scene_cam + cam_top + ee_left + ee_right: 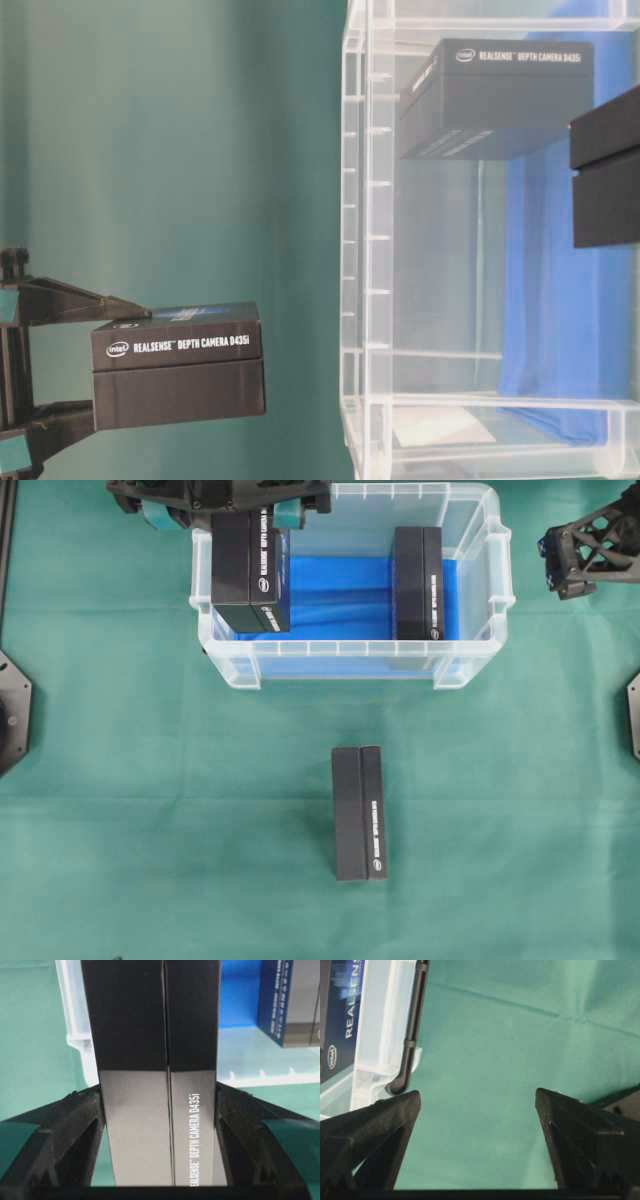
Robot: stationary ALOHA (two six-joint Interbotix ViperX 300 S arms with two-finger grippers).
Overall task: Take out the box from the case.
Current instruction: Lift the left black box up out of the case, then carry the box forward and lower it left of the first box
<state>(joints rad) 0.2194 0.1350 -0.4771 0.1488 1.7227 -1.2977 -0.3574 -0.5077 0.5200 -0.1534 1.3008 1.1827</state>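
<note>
left end effector (pixel 232 515) is clamped on a black box (pixel 250 572), held above the case (pixel 480 600) at its 9 o'clock end, long axis running 12 to 6. Reckon it heads straight down, into the case. Right end effector (pixel 477 1135) hangs wide open with nothing in it, off at 3

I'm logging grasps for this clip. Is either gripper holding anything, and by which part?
The left gripper holds a black box, fingers clamping its two broad faces. The right gripper holds nothing.
</note>
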